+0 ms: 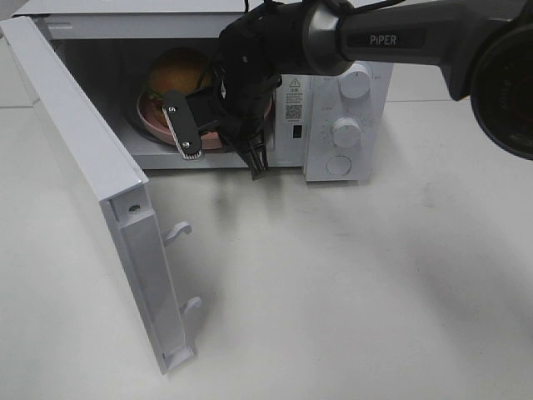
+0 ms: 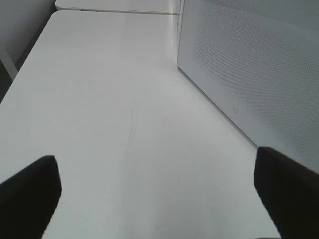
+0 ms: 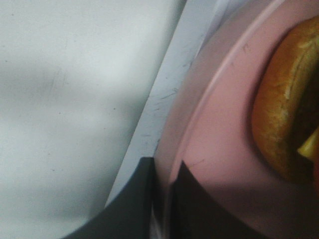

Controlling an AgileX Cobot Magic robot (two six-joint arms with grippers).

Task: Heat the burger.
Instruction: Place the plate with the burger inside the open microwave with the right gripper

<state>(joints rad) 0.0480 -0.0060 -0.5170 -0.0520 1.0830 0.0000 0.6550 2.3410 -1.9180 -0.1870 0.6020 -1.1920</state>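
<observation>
The right arm [image 1: 391, 37] bears the word "PIPER".

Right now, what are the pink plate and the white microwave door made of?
The pink plate is probably plastic: smooth and matte, with a thin moulded rim and fine scuffs. The microwave door is white, likely painted metal or plastic, with a smooth, even surface.
</observation>
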